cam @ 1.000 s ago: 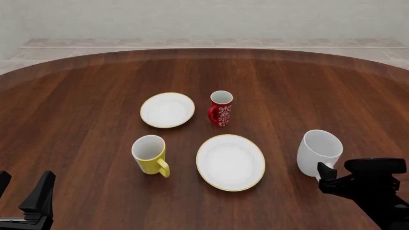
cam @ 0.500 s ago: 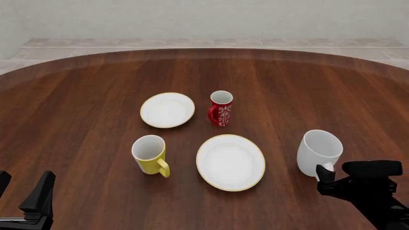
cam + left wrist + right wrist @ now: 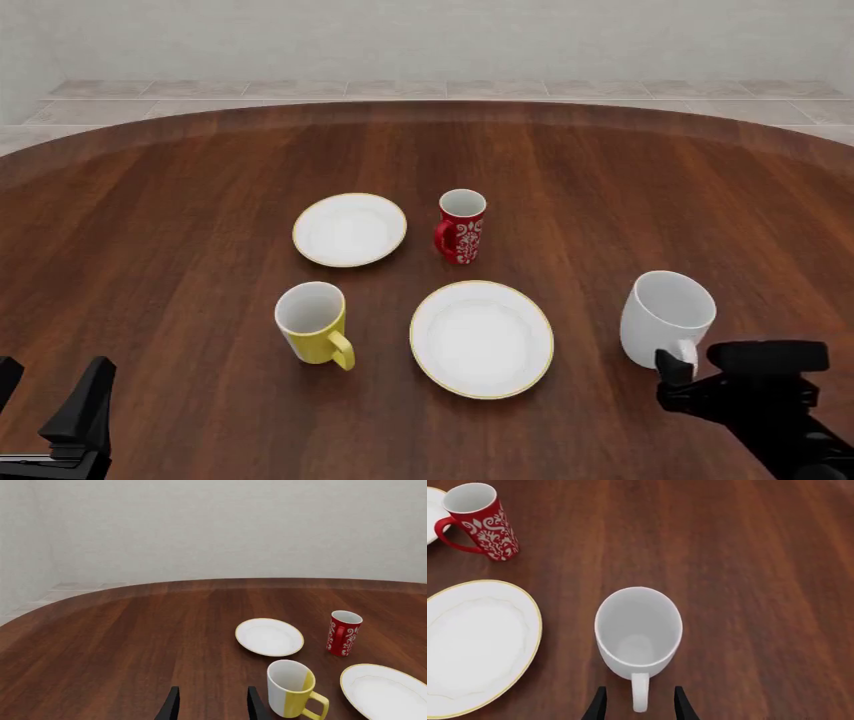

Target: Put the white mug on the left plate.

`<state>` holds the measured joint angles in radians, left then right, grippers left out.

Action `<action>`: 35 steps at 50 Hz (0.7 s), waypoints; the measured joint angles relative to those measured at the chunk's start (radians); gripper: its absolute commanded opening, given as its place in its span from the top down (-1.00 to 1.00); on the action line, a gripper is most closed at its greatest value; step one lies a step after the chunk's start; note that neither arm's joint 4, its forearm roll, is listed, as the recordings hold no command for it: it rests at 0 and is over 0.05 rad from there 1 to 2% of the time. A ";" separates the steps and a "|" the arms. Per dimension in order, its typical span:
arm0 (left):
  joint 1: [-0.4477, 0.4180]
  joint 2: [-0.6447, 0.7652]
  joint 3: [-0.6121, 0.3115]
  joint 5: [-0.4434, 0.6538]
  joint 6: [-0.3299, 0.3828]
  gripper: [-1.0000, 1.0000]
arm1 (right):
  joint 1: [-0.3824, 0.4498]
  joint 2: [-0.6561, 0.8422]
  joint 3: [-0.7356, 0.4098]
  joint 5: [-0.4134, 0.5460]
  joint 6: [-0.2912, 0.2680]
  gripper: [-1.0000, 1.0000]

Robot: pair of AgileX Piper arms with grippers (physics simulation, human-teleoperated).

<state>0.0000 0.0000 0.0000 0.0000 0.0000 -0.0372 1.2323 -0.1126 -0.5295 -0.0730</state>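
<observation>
Left wrist view: left gripper point(image 3: 209, 705) parked low at the near edge, jaws apart, holding nothing. Ahead of it the yellow mug point(image 3: 291, 689), the left plate point(image 3: 269, 636) further off, the red patterned mug point(image 3: 343, 632) right of that plate, and the larger plate point(image 3: 387, 691) cut by the frame on the right. White mug not in this view.

Front view: white mug point(image 3: 666, 317) upright on the table point(image 3: 174, 200), near right, well apart from the left plate point(image 3: 350, 229), which sits far left of centre. Larger plate point(image 3: 482, 338), red patterned mug point(image 3: 462, 226) and yellow mug point(image 3: 314, 322) all lie between or beside the route. Right gripper point(image 3: 674, 368) just behind the mug's handle side. Left gripper point(image 3: 54, 420) in the near left corner.

Right wrist view: right gripper point(image 3: 636, 705) with its jaws apart, handle of the white mug point(image 3: 638, 632) between them, not clamped as far as I can tell.

Risks: closing on the thin handle only could let the mug swing or slip on lift. A low carry across could clip the red patterned mug or yellow mug. Pushing forward before closing could tip or slide the mug.

Versus earlier front frames: right gripper has dropped nearer and lower behind the handle; mugs, plates and left gripper unchanged.
</observation>
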 measured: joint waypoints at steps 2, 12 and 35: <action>0.000 0.000 0.000 0.000 0.000 -1.00 | 0.000 0.009 0.001 -0.009 0.001 -1.00; 0.000 0.000 0.000 0.000 0.000 -1.00 | 0.003 0.045 0.004 -0.043 0.003 -1.00; 0.000 0.000 0.000 0.000 0.000 -1.00 | 0.006 0.105 0.006 -0.095 0.004 -1.00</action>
<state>0.0000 0.0000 0.0000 0.0000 0.0000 -0.0314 1.3373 -0.1062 -0.6248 -0.0686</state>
